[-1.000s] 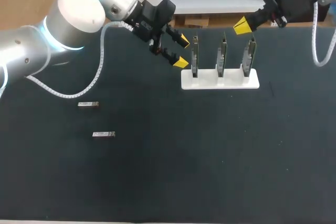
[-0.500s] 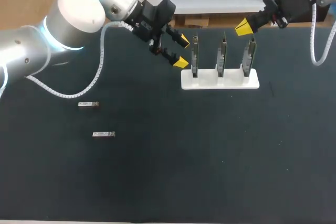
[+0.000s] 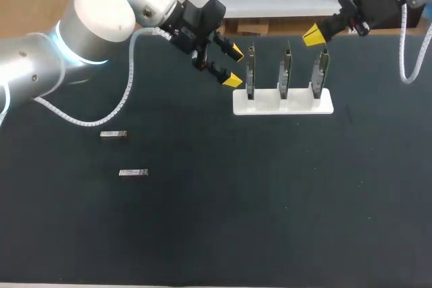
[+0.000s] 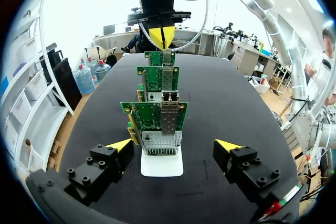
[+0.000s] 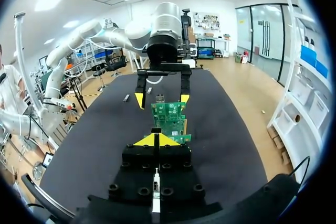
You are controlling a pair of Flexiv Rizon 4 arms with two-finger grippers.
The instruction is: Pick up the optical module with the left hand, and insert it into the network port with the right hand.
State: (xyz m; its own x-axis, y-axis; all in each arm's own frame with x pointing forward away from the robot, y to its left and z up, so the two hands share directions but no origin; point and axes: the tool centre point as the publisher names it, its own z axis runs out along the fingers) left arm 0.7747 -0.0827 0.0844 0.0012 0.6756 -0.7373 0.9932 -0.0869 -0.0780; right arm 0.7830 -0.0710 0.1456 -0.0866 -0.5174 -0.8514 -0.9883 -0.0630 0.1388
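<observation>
Two small silver optical modules (image 3: 113, 134) (image 3: 133, 173) lie on the black mat at the left, with neither gripper near them. A white stand (image 3: 283, 104) at the back holds three upright green network cards (image 3: 286, 71). My left gripper (image 3: 234, 67) hangs open just left of the stand with nothing between its fingers. In the left wrist view its yellow tips flank the nearest card (image 4: 160, 116) and the left gripper (image 4: 174, 145) holds nothing. My right gripper (image 3: 312, 34) is shut and empty, above and behind the right-hand card. Its joined tips show as the right gripper (image 5: 156, 140), facing the cards (image 5: 169, 116).
The black mat (image 3: 270, 200) stretches wide in front of the stand. The left arm's white cable loop (image 3: 101, 116) hangs over the mat's left side, near the modules. The table's back edge runs just behind the stand.
</observation>
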